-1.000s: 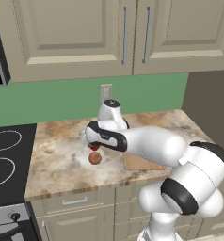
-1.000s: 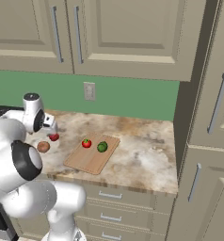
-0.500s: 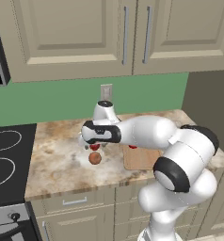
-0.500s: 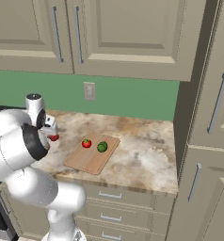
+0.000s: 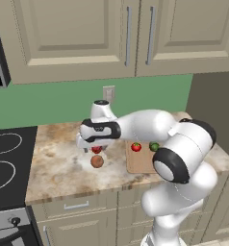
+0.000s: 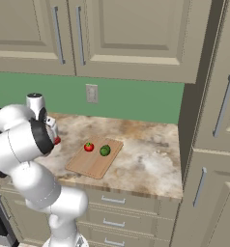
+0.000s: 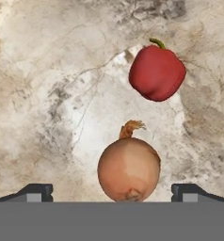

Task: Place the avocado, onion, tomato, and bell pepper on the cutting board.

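Observation:
The brown onion [image 7: 129, 170] lies on the marble counter right under my hand, between my open gripper's [image 7: 113, 194] two fingertips [image 7: 36, 192] but lower than them. Just beyond it lies the deep-red bell pepper [image 7: 156, 73]. From the left base camera, my gripper [image 5: 92, 145] hovers over the bell pepper [image 5: 96, 150], with the onion [image 5: 97, 161] just in front. The tomato [image 5: 135, 147] and avocado [image 5: 154, 147] rest side by side on the light-wood cutting board [image 5: 141, 166] to the right. In the right base view, the tomato [image 6: 89, 147] and avocado [image 6: 105, 151] sit on the board [image 6: 90, 164].
A black stovetop [image 5: 8, 158] borders the counter on the left. A wall outlet [image 5: 108, 92] sits on the green backsplash, with cabinets overhead. A tall cabinet [image 6: 213, 144] closes the counter's right end. Bare counter [image 6: 146, 154] lies right of the board.
My arm's elbow has swung up while the hand stayed over the pepper and onion, shifting slightly left. The jaws stay open and no vegetable has moved.

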Controlling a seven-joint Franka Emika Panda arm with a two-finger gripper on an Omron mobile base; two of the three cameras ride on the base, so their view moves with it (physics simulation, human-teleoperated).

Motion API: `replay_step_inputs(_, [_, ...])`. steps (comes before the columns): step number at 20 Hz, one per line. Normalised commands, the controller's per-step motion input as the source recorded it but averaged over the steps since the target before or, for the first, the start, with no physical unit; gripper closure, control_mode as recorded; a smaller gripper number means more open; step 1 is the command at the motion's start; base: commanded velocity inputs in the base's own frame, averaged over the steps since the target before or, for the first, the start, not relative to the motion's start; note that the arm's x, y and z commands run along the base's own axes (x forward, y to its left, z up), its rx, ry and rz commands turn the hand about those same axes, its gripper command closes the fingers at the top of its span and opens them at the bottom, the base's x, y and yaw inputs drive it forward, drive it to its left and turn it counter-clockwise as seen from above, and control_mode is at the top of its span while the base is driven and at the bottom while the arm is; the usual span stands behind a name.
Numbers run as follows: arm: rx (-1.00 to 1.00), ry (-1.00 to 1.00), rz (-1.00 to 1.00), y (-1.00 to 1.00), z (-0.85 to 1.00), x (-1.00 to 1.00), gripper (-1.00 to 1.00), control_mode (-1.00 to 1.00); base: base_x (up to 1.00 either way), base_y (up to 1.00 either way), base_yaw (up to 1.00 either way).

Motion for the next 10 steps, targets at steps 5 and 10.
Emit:
replay_step_inputs(5, [-0.04, 0.07, 0.00, 0.00, -0.12, 0.00, -1.00, -1.00, 0.00, 0.00, 0.00])
replay_step_inputs(10, [-0.03, 0.08, 0.00, 0.00, -0.16, 0.00, -1.00, -1.00, 0.00, 0.00, 0.00])
